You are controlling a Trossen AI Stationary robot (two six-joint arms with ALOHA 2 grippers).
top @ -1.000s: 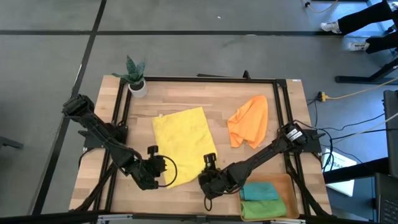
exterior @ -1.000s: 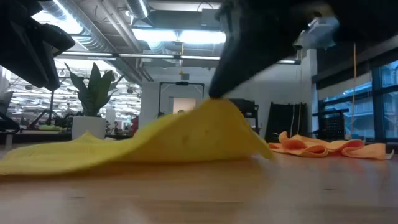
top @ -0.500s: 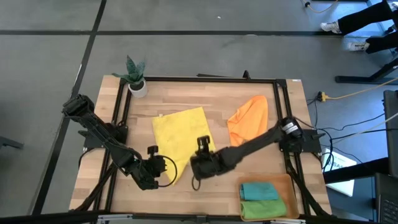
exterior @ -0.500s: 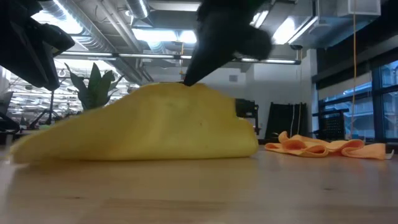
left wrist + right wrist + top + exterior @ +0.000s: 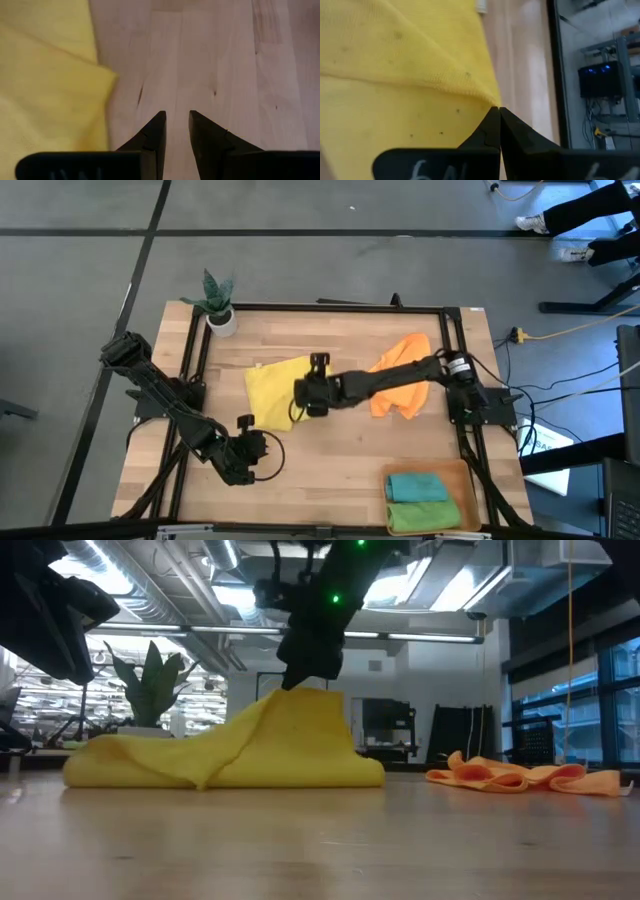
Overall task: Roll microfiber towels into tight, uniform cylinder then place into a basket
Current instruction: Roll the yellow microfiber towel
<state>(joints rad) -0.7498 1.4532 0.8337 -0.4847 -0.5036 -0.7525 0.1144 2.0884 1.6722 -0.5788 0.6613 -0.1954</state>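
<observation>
Near the middle of the wooden table [image 5: 330,450] lies the soft yellow microfiber towel [image 5: 270,388], doubled over on itself, one edge pulled up into a peak; the right gripper [image 5: 306,393] has its fingers pressed together on that raised edge, which looks like a fold being carried across so the cloth narrows before rolling. Beside it, toward the right arm's side, the crumpled orange microfiber towel [image 5: 400,375] waits its turn, not touched; at the near right corner the shallow translucent orange-brown basket [image 5: 462,480] already holds a teal roll [image 5: 418,487] and a green roll [image 5: 422,515], side by side, so half the work seems done. At the near left, close beside the cloth, the left gripper [image 5: 252,458] rests low over bare wood, fingers slightly apart and holding nothing, probably kept clear of the fold.
</observation>
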